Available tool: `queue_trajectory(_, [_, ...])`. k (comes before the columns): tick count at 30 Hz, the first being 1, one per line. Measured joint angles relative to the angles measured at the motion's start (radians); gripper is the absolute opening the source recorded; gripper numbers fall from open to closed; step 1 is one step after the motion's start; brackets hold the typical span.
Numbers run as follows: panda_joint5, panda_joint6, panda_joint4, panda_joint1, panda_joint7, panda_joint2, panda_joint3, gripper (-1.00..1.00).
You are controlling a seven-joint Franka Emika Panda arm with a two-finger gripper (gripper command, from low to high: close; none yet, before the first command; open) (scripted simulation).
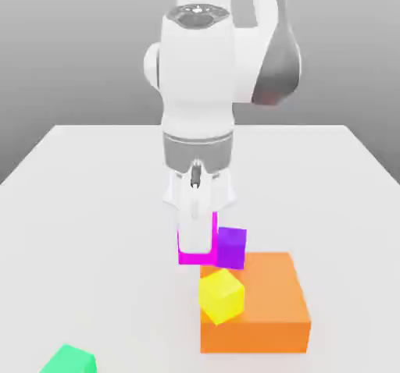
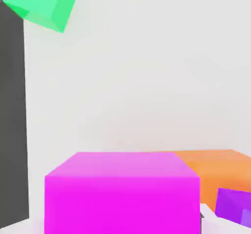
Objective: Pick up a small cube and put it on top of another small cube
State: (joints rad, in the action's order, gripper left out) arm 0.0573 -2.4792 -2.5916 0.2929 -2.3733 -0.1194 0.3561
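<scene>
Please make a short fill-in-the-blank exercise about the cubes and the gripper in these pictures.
1. The gripper is shut on the ____ cube.
2. The yellow cube sits beside the large ____ block.
3. Near the table's front edge lies a ____ cube.

Missing words: magenta; orange; green

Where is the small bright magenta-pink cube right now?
In the exterior view, the small magenta-pink cube sits between the fingers of the shut gripper, right beside the darker violet-purple cube on its right, and just behind the yellow cube and large orange block.
</scene>
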Motion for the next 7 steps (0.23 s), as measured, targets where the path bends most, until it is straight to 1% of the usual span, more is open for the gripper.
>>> queue_trajectory(3, [-0.042, -0.091, -0.014, -0.003, -0.036, 0.081, 0.004, -1.00])
queue_trajectory(4, [-0.051, -0.116, -0.018, -0.002, -0.043, 0.102, 0.006, 1.00])
queue_trajectory(7, [-0.051, -0.116, -0.018, -0.003, -0.043, 0.102, 0.006, 1.00])
